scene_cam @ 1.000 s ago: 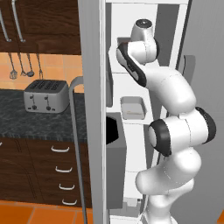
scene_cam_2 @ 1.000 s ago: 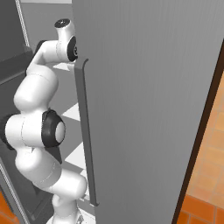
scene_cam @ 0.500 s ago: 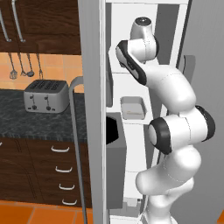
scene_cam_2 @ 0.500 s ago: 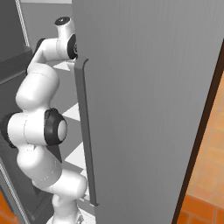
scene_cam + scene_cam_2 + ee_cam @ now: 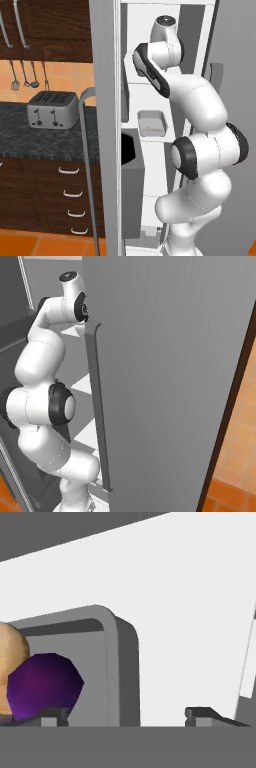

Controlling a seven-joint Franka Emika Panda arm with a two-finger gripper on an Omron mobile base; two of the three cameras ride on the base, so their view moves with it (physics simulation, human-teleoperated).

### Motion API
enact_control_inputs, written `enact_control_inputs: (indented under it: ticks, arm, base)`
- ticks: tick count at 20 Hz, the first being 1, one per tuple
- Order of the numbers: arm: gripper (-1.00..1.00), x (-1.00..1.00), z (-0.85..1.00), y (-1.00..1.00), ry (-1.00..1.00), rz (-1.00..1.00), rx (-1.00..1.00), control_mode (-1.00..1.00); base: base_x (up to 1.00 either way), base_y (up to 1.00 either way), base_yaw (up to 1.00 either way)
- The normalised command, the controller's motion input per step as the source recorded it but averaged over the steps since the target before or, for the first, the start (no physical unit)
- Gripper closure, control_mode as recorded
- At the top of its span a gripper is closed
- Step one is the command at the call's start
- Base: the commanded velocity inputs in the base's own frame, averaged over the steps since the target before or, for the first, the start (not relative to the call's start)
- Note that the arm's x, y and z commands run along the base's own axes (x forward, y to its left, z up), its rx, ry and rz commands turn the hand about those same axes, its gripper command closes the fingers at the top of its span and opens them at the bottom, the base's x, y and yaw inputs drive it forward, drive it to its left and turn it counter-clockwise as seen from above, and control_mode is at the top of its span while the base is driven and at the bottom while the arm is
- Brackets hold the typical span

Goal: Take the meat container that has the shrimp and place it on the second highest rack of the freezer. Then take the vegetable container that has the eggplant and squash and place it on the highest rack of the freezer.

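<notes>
Standing wide apart now in the hand view, fingers (image 5: 54, 715) spread to either side and gripping nothing, where a second ago closed. Just beyond the left tip, eggplant (image 5: 44, 684) and squash (image 5: 12, 654) lying side by side inside the grey vegetable container (image 5: 120, 662), resting on the white highest rack (image 5: 190, 627) of the freezer (image 5: 107, 125). Farther down, a second small container (image 5: 151, 123) on a lower shelf. Arm pose nearly unchanged, reaching up inside. Off left, toaster (image 5: 54, 110) on the dark bench (image 5: 30, 142).

Toaster (image 5: 53, 109) on dark counter (image 5: 30, 140)
</notes>
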Motion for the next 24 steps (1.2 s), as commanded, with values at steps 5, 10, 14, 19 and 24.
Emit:
enact_control_inputs:
  ticks: [5, 10, 14, 19, 24]
  arm:
    - [-1.0, -1.0, 0.09, -0.03, -0.17, -0.03, 0.0, -1.0]
    - [-1.0, -1.0, 0.03, -0.03, 0.0, 0.0, 0.0, -1.0]
    - [-1.0, -1.0, 0.0, 0.0, 0.0, 0.0, 0.0, -1.0]
    - [-1.0, -1.0, 0.0, -0.12, 0.0, 0.0, 0.0, -1.0]
    - [-1.0, -1.0, -0.02, -0.03, 0.09, 0.0, 0.0, -1.0]
  base:
    - [0.0, 0.0, 0.0]
    - [0.0, 0.0, 0.0]
    - [0.0, 0.0, 0.0]
    - [0.0, 0.0, 0.0]
    - [0.0, 0.0, 0.0]
